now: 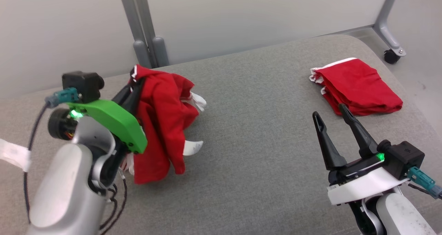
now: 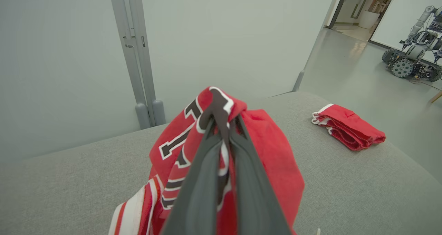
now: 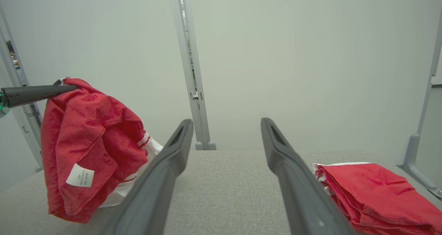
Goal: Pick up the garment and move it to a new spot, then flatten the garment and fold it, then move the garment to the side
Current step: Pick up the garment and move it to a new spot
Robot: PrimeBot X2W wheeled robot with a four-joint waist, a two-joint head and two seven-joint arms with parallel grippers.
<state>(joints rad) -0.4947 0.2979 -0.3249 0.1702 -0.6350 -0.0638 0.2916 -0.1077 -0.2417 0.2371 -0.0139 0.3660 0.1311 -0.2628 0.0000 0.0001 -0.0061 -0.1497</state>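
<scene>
Left gripper (image 1: 132, 84) pinched shut on the top fold of the red garment (image 1: 162, 117). The garment hangs long axis down over the left of the grey pad (image 1: 248, 131). Right gripper (image 1: 328, 110) is wide and empty, well apart to the right. Bare pad lies between them, probably the set-down spot.

This looks like a robotics lab or test space. Plain pale partition panels (image 1: 241, 17) stand on grey metal posts (image 1: 138, 21), one foot on a castor (image 1: 392, 56). The grey floor (image 2: 345, 66) is smooth, and another wheeled robot (image 2: 411, 60) stands beyond the fabric-covered bench's (image 1: 259, 124) far right corner.
</scene>
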